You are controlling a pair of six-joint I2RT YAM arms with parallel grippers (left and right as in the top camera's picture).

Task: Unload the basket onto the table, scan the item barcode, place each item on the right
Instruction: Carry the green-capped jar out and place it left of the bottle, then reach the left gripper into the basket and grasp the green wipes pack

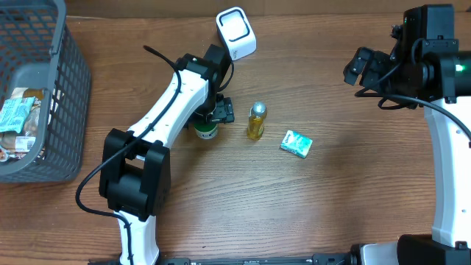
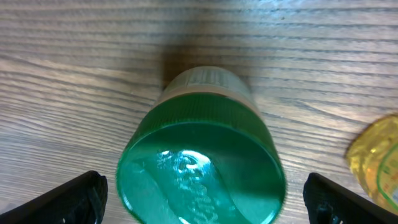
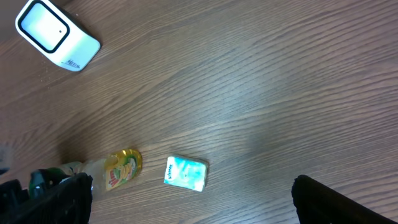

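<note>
A jar with a green lid (image 2: 202,171) stands upright on the wooden table, just below the left arm's wrist (image 1: 206,131). My left gripper (image 2: 202,202) (image 1: 213,116) hangs over it, open, one dark finger (image 2: 74,199) on each side with a gap to the lid. The white barcode scanner (image 1: 235,33) (image 3: 56,34) lies at the back of the table, beyond the jar. My right gripper (image 1: 358,70) (image 3: 199,199) is raised at the far right, open and empty.
A small yellow bottle (image 1: 256,121) (image 3: 121,168) stands right of the jar, also at the left wrist view's edge (image 2: 376,162). A teal tissue pack (image 1: 296,143) (image 3: 186,173) lies further right. A grey basket (image 1: 70,110) holding packets sits at the left edge.
</note>
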